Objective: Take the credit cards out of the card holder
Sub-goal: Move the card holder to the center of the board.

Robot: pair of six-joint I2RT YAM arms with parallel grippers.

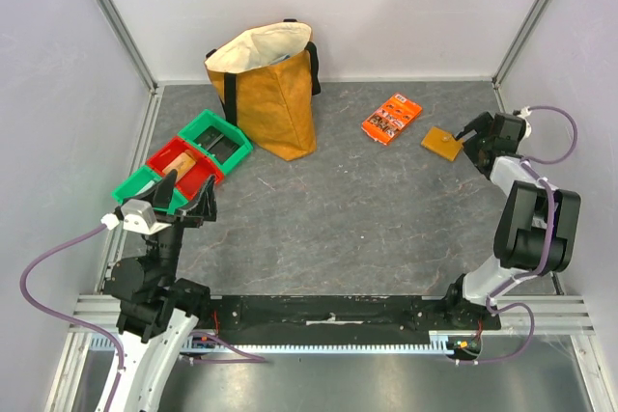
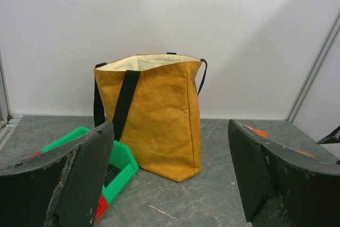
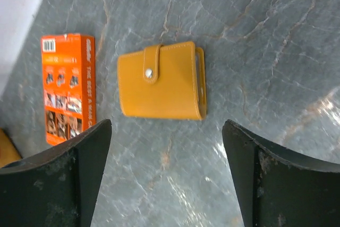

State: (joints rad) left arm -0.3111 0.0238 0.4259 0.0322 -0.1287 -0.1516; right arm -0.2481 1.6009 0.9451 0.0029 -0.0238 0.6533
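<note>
step: approach to the card holder (image 3: 162,81); nothing gripped yet, task looks barely begun
card holder: tan, lies flat on the table (image 1: 338,229), far right side, folded shut, snap tab (image 3: 150,70) over the front and looks fastened
credit cards: none visible, presumably inside the shut holder; can't tell how many
right claw (image 3: 166,131): jaws wide apart, empty, touching nothing
left claw (image 2: 170,131): jaws wide apart, empty, parked on the left near the bins (image 1: 183,166), facing the tote bag (image 2: 154,115); well apart from the holder
holder vs right claw: wrist view has the holder just ahead of the fingertips, roughly centred between the two jaws, not between them yet; top view shows the claw just beside the holder's right edge; contact not seen
holder orientation: long edges run across the jaw gap, tab over the top long edge in the wrist view
neighbour: orange packet (image 3: 68,97) just left of the holder, apart from it, ahead of the left-hand jaw
how to do it well: bring the claw forward and down so the jaws straddle the holder; keep the left-hand jaw off the packet; go low, the holder is thin and flat; the snap probably needs undoing before any card slides out, likely one claw pinning while the other pulls
risk: holder may skid on the smooth table if pushed from one side; packet could get nudged or grabbed by mistake
</note>
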